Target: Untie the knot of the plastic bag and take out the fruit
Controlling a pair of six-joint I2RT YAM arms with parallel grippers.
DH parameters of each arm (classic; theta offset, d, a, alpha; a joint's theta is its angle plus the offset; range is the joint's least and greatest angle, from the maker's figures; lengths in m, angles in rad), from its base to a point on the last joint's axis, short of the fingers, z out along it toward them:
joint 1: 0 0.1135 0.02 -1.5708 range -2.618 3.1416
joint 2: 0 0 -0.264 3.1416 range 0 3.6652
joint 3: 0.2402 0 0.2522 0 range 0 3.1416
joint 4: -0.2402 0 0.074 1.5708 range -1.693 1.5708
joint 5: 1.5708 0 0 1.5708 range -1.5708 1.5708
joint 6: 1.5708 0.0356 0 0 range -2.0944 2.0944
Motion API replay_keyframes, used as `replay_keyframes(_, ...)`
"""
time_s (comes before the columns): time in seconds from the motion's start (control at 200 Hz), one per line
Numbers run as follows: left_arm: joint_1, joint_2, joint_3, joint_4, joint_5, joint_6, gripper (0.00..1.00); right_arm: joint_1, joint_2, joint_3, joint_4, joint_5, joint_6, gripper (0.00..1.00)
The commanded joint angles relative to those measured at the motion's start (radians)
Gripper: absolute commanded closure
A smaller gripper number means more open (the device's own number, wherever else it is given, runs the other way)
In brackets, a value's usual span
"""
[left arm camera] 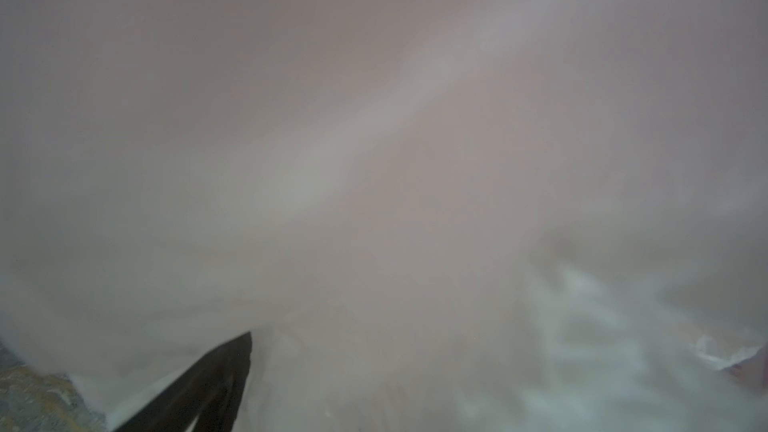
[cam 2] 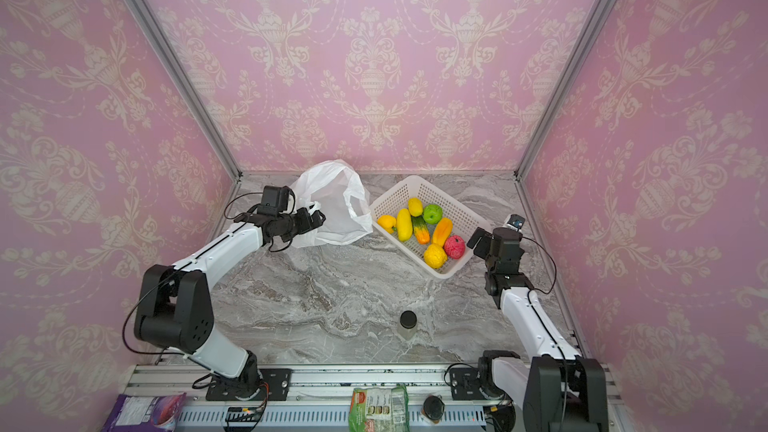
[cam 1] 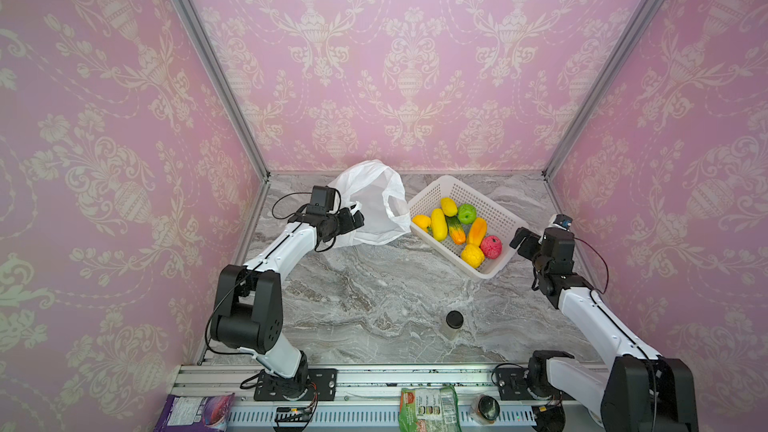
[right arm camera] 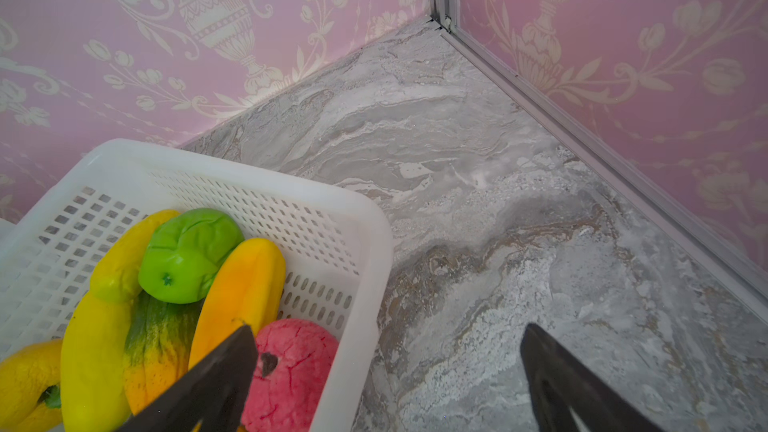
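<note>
Thin white plastic bag (cam 1: 370, 201) slumps at the back of the marble table (cam 1: 374, 292), mouth gaping toward the basket (cam 1: 486, 205) just beside it. The fruit (cam 1: 455, 230) lies in the basket, eight glossy pieces. Left gripper (cam 1: 356, 218), jaws spread, presses into the bag's side; whether it pinches plastic cannot be told. Right gripper (right arm camera: 388, 328) hangs wide open and empty, one finger over the fruit, one over the table.

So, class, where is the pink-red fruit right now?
In both top views the pink-red fruit lies in the white basket, right of centre on the table, at the basket's near end beside the lumpy yellow fruit and the orange mango.
</note>
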Motion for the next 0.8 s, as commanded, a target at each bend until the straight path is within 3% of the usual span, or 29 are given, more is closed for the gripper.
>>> replay_keyframes(0.0, -0.009, -0.017, 0.061, -0.189, -0.122, 0.028, 0.01, -0.006, -0.027, 0.010, 0.096, 0.019, -0.031, 0.00)
replay_keyframes(0.075, -0.037, -0.096, 0.009, -0.212, -0.346, 0.049, 0.01, -0.005, -0.092, -0.008, 0.119, -0.065, -0.017, 0.00)
replay_keyframes(0.125, -0.044, -0.160, -0.056, -0.182, -0.402, 0.066, 0.01, 0.004, -0.148, -0.004, 0.112, -0.185, 0.015, 0.02)
replay_keyframes(0.225, -0.047, -0.252, -0.183, -0.114, -0.377, 0.097, 0.01, 0.125, -0.228, 0.052, 0.074, -0.389, 0.066, 0.04)
replay_keyframes(0.34, -0.048, -0.281, -0.262, -0.069, -0.241, 0.145, 0.01, 0.471, -0.229, 0.106, 0.087, -0.404, -0.039, 0.04)
replay_keyframes(0.43, -0.060, -0.282, -0.309, -0.038, -0.148, 0.170, 0.01, 0.698, -0.135, 0.159, 0.099, -0.421, -0.191, 0.04)
replay_keyframes(0.545, -0.077, -0.297, -0.366, 0.015, -0.095, 0.182, 0.01, 0.842, 0.062, 0.206, 0.150, -0.537, -0.364, 0.05)
replay_keyframes(0.791, -0.088, -0.317, -0.379, -0.021, -0.174, 0.189, 0.01, 0.859, 0.435, 0.338, 0.263, -0.590, -0.444, 0.17)
